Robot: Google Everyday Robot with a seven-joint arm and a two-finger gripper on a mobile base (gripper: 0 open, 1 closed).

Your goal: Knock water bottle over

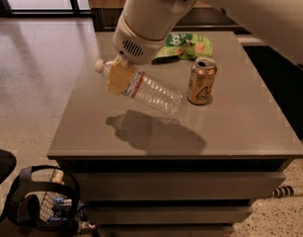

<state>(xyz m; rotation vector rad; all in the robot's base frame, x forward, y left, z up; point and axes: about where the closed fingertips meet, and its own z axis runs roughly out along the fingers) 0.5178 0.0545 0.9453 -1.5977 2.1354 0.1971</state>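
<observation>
The water bottle (158, 95), clear ribbed plastic with a white cap and a white label banded red, hangs tilted above the grey table (249, 127), cap up to the left and base low to the right. Its shadow lies on the table below it. My gripper (119, 77), with pale yellow fingers under the white wrist, is shut on the bottle's label end. The bottle's base is close to the left of a gold-orange drink can (201, 81), apart from it.
The can stands upright right of centre. A green snack bag (188, 44) lies at the table's back. My white arm reaches in from the top right. A black object with a mesh basket (42, 204) sits on the floor at the front left.
</observation>
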